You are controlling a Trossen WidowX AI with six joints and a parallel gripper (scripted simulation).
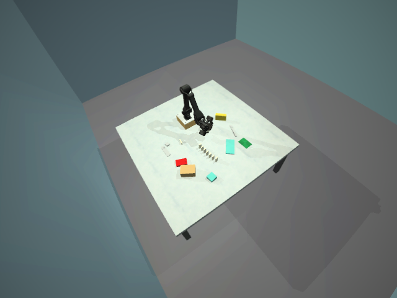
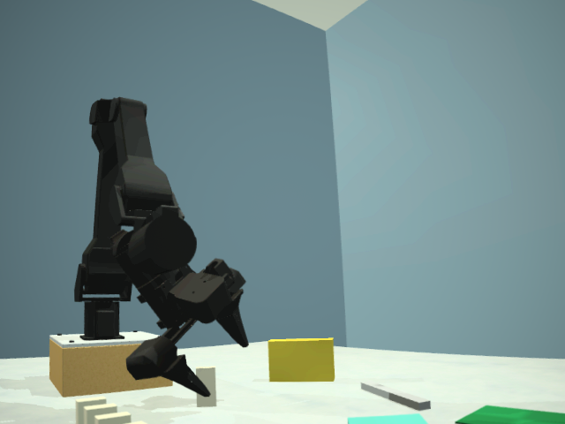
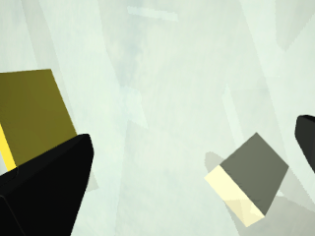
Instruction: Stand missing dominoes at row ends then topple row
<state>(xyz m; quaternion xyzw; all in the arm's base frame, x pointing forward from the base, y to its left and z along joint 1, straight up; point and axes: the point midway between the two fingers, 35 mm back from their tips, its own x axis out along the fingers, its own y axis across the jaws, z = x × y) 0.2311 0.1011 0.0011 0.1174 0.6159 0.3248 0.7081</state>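
My black two-fingered gripper (image 1: 205,126) (image 2: 228,370) (image 3: 193,134) is spread wide, holding nothing. The loose cream rectangular domino (image 2: 207,385) (image 3: 246,184) stands upright beneath it, near the fingers, probably parked upright for a downward regrasp before joining the row.

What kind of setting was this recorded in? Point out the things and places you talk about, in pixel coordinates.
Probably a robot test room: a black arm (image 1: 196,107) (image 2: 145,182) on a block base (image 1: 182,121) (image 2: 104,369), one pale tabletop (image 1: 179,205) (image 2: 314,405) with scattered coloured blocks, and plain blue-grey walls.
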